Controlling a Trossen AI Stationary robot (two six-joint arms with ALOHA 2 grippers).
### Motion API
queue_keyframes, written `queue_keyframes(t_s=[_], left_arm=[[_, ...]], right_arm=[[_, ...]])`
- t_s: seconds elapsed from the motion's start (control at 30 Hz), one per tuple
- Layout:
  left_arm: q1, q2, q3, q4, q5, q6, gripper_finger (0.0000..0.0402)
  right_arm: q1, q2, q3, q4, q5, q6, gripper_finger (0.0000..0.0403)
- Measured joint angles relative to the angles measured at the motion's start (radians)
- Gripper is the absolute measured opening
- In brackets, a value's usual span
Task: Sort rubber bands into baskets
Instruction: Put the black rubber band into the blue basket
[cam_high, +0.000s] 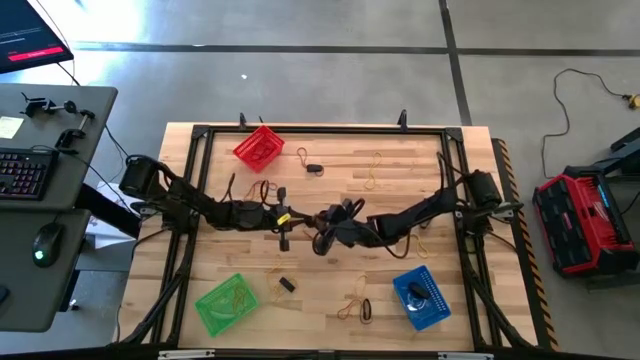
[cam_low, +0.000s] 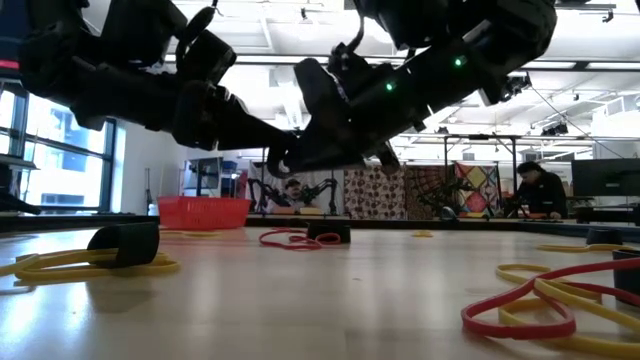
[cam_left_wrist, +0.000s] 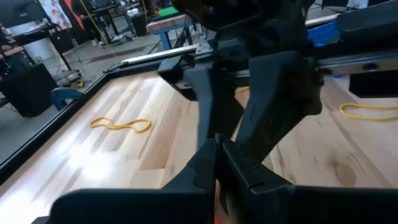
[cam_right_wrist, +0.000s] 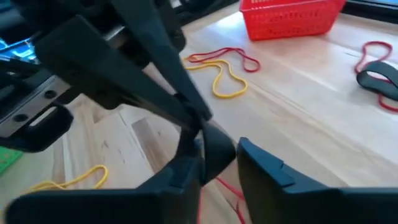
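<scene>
Above the wooden table (cam_high: 460, 300) we see both arms meeting at mid-table. Red basket (cam_high: 259, 146) sits at the far left, green basket (cam_high: 226, 303) near left, blue basket (cam_high: 420, 297) near right. Left gripper (cam_high: 291, 219) is pinched closed; right gripper (cam_high: 322, 238) stands partly parted, and we cannot tell what either holds. Rubber bands (cam_high: 355, 306) lie scattered across the boards.

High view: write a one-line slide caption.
Both grippers meet mid-table among scattered rubber bands, between three baskets.
</scene>
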Motion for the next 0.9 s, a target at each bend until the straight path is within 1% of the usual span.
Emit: queue_keyframes(t_s=[0.13, 0.2, 0.33, 0.43, 0.53, 0.73, 0.9], left_arm=[[-0.004, 0.0, 0.0, 0.0, 0.001, -0.026, 0.0003], [-0.005, 0.0, 0.0, -0.002, 0.001, -0.042, 0.0003], [-0.006, 0.0, 0.0, -0.013, 0.001, -0.055, 0.0019], [-0.016, 0.0, 0.0, -0.022, -0.002, -0.057, 0.004], [-0.031, 0.0, 0.0, -0.022, -0.003, -0.063, 0.0062], [-0.051, 0.0, 0.0, -0.021, -0.011, -0.084, 0.0096], [-0.05, -0.028, -0.022, -0.008, 0.013, -0.104, 0.0111]], right_arm=[[0.006, 0.0, 0.0, 0.011, 0.0, -0.028, 0.0022], [0.006, 0.0, 0.0, 0.015, 0.0, -0.047, 0.0006], [0.006, 0.0, 0.0, 0.013, -0.007, -0.049, 0.0014], [0.007, 0.0, 0.0, 0.0, -0.022, -0.052, 0.0004], [0.009, -0.011, 0.0, -0.036, -0.026, -0.051, 0.0003], [0.02, -0.088, 0.0, -0.172, -0.019, -0.052, 0.0001], [0.044, -0.167, 0.0, -0.317, -0.018, -0.046, 0.0001]])
